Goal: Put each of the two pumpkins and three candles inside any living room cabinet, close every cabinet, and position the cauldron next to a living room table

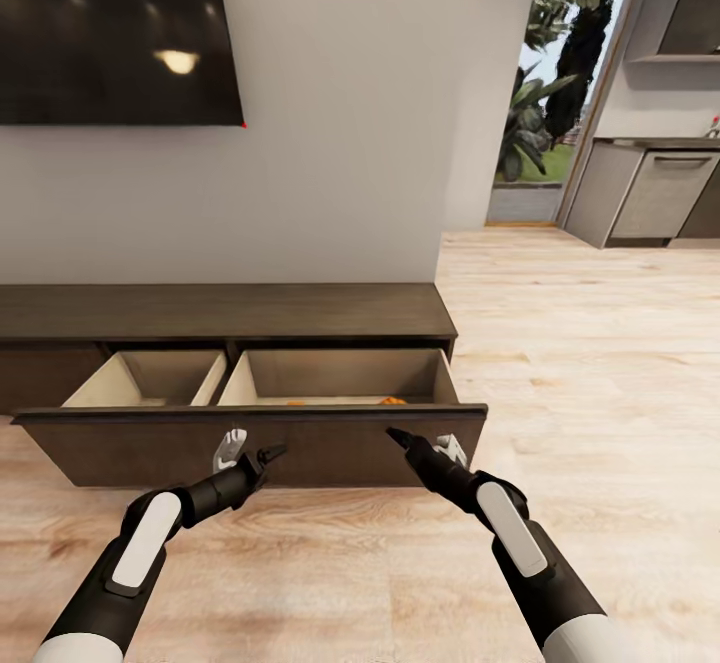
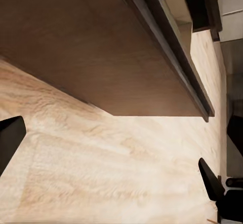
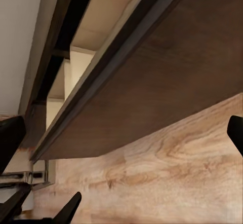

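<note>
Nearest me: left gripper (image 1: 262, 460) and right gripper (image 1: 405, 439), both low in front of drawer front (image 1: 250, 446), empty. Left fingers spread wide in its wrist view; right fingers also spread.

Drawer front is wide dark board, long axis running left-right across both arms, pulled out from cabinet (image 1: 225, 311). Both tips just short of it, right maybe touching, can't tell.

Behind drawer front: pale interior, orange slivers of pumpkins (image 1: 392, 401) peeking over edge, nearer right arm. Candles not made out.

My read: push front straight away from me, toward wall, both arms.
</note>
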Controlling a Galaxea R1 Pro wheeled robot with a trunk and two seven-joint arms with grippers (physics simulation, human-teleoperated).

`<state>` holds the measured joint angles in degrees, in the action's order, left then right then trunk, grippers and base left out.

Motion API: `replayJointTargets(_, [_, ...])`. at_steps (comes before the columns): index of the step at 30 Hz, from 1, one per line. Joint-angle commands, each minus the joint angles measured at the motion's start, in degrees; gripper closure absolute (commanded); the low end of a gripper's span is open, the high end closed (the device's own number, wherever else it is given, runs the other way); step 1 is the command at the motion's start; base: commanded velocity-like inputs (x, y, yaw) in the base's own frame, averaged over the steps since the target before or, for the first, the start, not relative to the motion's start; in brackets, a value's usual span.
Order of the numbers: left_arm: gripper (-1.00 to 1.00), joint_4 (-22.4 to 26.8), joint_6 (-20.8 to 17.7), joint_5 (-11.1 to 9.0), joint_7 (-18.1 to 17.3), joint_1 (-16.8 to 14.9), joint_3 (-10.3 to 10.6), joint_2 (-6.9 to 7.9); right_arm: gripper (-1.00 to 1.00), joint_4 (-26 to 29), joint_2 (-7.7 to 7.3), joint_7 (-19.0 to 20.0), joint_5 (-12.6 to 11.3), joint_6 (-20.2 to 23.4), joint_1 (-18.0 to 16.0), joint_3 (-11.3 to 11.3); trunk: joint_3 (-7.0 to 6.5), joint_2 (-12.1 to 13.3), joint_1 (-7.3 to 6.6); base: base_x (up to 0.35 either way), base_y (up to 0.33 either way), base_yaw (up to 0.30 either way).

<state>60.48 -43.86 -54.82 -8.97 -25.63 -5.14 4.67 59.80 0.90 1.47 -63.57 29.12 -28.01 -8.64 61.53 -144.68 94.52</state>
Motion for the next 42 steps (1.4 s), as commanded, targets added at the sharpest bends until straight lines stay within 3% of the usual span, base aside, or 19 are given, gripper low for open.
replayJointTargets(1, [-1.0,-0.02,-0.3,0.16,-0.26,-0.03,-0.13,0.02,-1.0,-0.09,0.0,0.81,0.06,0.13,-0.03,0.11,0.28,-0.04,0.01,0.0,0.0,0.0])
replayJointTargets(9, [-1.0,-0.1,-0.14,0.57,-1.38,-0.03,-0.18,0.13,-1.0,-0.96,-0.19,3.47,0.27,-0.16,-0.03,0.32,2.05,-0.15,0.22,0.0,0.0,0.0])
replayJointTargets(12, [-1.0,-0.66,0.13,0.86,-3.54,-0.03,-0.14,1.13,-1.0,-6.54,-0.27,5.56,0.52,-0.35,-0.03,0.33,2.72,-0.19,0.29,0.0,0.0,0.0])
replayJointTargets(16, [-1.0,-1.58,1.18,1.07,-3.72,-0.03,0.37,1.38,-1.0,-10.27,-0.35,5.53,1.41,-2.18,-0.03,-0.23,3.6,-0.24,0.4,0.0,0.0,0.0])
replayJointTargets(18, [-1.0,-2.7,1.76,1.97,-3.6,-0.03,0.48,1.32,-1.0,-10.71,-0.33,5.35,2.34,-2.38,-0.03,-0.28,4.04,-0.27,0.45,0.0,0.0,0.0])
replayJointTargets(21, [-1.0,-3.49,2.21,5.93,-3.44,-0.03,0.43,1.0,-1.0,-10.79,-0.38,5.22,4.01,-2.44,-0.03,-0.36,4.71,-0.31,0.53,0.0,0.0,0.0])
replayJointTargets(22, [-1.0,-3.57,2.27,7.29,-3.37,-0.03,0.42,0.9,-1.0,-10.73,-0.41,5.15,5.17,-2.39,-0.03,-0.38,4.93,-0.32,0.55,0.0,0.0,0.0])
replayJointTargets(23, [-1.0,-3.61,2.32,9.41,-3.31,-0.05,0.41,0.76,-1.0,-10.39,-0.39,4.69,7.85,-2.35,-0.03,-0.39,5.15,-0.33,0.58,0.0,0.0,0.0])
replayJointTargets(24, [-1.0,-3.54,2.33,10.14,-3.28,-0.06,0.39,0.71,-1.0,-10.25,-0.39,4.39,8.95,-2.38,-0.03,-0.4,5.37,-0.35,0.6,0.0,0.0,0.0])
replayJointTargets(25, [-1.0,-3.36,2.37,12.35,-3.22,-0.09,0.35,0.61,-1.0,-9.79,-0.32,3.32,12.52,-2.56,-0.03,-0.44,5.37,-0.35,0.6,0.0,0.0,0.0])
replayJointTargets(28, [-1.0,-2.9,2.96,16.93,-3.12,-0.11,0.32,0.2,-1.0,-8.53,-0.18,1.8,19.06,-2.82,-0.03,-0.55,5.37,-0.35,0.6,0.0,0.0,0.0])
replayJointTargets(29, [-1.0,-2.74,3.55,19.42,-2.57,-0.12,0.31,-0.28,-1.0,-8.31,-0.11,1.5,21.6,-2.89,-0.03,-0.57,5.37,-0.35,0.6,0.0,0.0,0.0])
replayJointTargets(31, [-1.0,-2.03,5.03,22.87,0.19,-0.12,0.31,-1.44,-1.0,-8.17,-0.06,1.29,24.93,-3.32,-0.03,-0.58,5.37,-0.35,0.6,0.0,0.0,0.0])
replayJointTargets(33, [-1.0,-0.65,6.58,25.86,5.86,-0.09,0.38,-3.41,-1.0,-7.94,-0.03,1.17,28.69,-3.76,-0.03,-0.58,5.37,-0.35,0.6,0.0,0.0,0.0])
replayJointTargets(35, [-1.0,0.76,7.34,27.54,11.11,-0.05,0.77,-5.34,-1.0,-7.53,-0.12,1.06,31.44,-3.95,-0.03,-0.55,5.37,-0.35,0.6,0.0,0.0,0.0])
replayJointTargets(37, [-1.0,1.93,7.78,28.11,13.24,-0.04,1.45,-6.05,-1.0,-7.06,-0.16,0.98,32.54,-4.01,-0.03,-0.57,5.37,-0.35,0.6,0.0,0.0,0.0])
replayJointTargets(42, [-1.0,3.4,12.03,28.88,15.41,0.01,3.26,-6.37,-1.0,-6.05,-0.18,-1.49,35.49,-5.54,-0.03,-0.97,5.37,-0.35,0.6,0.0,0.0,0.0])
